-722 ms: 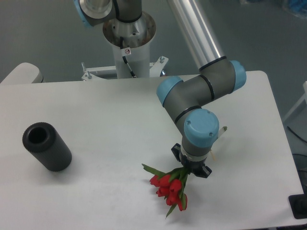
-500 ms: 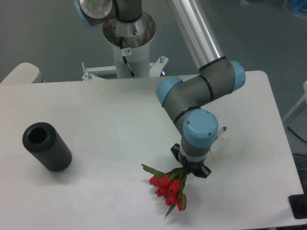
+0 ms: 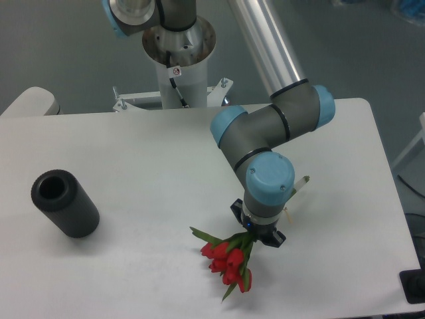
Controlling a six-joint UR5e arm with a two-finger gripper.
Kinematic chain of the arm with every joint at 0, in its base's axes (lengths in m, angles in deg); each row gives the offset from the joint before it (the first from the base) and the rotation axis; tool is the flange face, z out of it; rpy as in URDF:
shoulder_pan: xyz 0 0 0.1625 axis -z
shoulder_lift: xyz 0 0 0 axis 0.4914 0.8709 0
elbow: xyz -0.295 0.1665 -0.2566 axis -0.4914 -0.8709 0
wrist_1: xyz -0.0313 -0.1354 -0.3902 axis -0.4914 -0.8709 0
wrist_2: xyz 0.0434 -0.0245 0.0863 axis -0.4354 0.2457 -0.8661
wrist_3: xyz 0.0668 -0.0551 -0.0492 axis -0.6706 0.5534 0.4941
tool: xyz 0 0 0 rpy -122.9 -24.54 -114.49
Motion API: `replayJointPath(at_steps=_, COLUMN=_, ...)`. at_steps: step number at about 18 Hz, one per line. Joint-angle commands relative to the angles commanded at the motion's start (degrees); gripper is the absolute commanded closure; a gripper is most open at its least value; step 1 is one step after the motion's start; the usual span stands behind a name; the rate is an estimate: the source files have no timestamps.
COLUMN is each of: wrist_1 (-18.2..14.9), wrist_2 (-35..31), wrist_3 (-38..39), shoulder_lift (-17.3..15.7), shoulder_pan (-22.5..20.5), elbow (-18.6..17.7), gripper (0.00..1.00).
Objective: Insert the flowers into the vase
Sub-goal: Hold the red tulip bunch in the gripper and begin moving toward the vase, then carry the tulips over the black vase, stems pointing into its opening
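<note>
The flowers (image 3: 226, 260), a small bunch of red tulip buds with green leaves, hang out from under my gripper (image 3: 257, 232) near the table's front, right of centre. The buds point down toward the front edge; a stem end sticks out behind the wrist on the right. My gripper is shut on the stems, its fingers mostly hidden by the blue-capped wrist. The vase (image 3: 64, 202), a matte black thick-walled cylinder with a round hole at its top, stands at the far left of the table, well away from the gripper.
The white table (image 3: 146, 159) ends close in front of the flowers and at the right. The arm's base column (image 3: 178, 56) rises behind the table's back edge. A black object (image 3: 415, 286) sits off the front right corner.
The gripper and the flowers have shifted a little to the left. The vase has not moved.
</note>
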Motion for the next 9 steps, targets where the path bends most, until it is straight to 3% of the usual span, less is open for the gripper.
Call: replayJointPath(at_steps=9, wrist_1=0.26, wrist_2=7.98, wrist_3=8.35, shoulder_lift=-3.07, shoulder_pan=2.9, elbow=-2.28, gripper=0.95)
